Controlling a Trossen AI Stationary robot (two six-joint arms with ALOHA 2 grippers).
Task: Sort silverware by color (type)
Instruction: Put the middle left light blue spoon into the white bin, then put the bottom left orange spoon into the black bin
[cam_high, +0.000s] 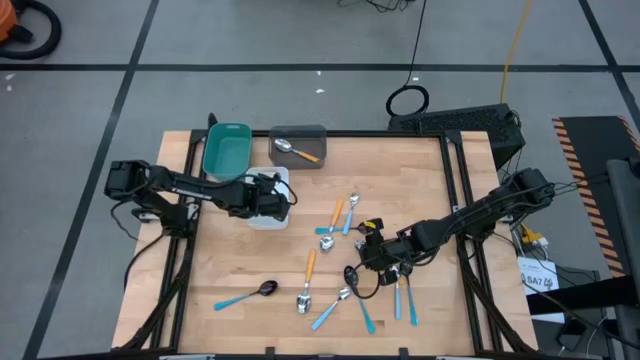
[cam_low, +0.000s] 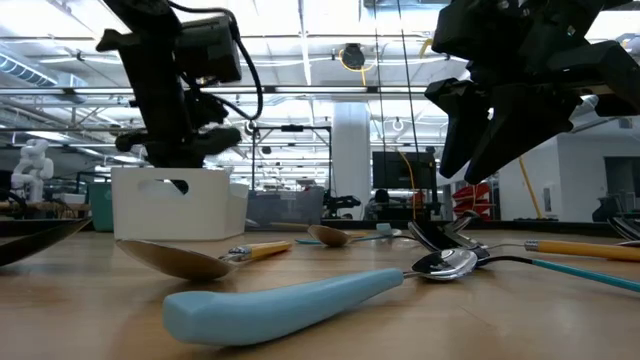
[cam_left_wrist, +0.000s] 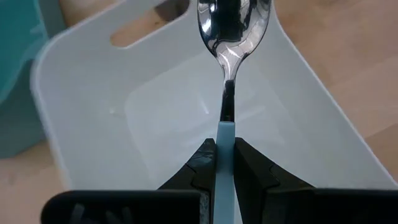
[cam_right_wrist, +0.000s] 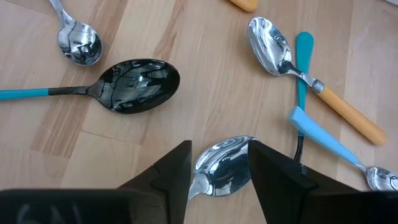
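The left end effector (cam_left_wrist: 224, 163) pinches a blue-handled spoon (cam_left_wrist: 231, 37) above the white tray (cam_left_wrist: 81, 93) for release; the right end effector (cam_right_wrist: 219, 163) straddles a silver spoon (cam_right_wrist: 222, 165), half open.

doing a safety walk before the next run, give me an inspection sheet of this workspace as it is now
surface: wooden table, bare wood between items.
job's things: loose spoons scattered right of centre; one orange-handled spoon lies in the grey tray; the white tray looks empty.
clutter: teal tray at the far edge, looks empty.
end effectors: left end effector shut on a blue-handled spoon above the white tray; right end effector straddles a silver spoon bowl low over the table.
cables: yellow cable and a black coil on the floor behind the table.
surroundings: grey floor with black tape lines; no people seen.
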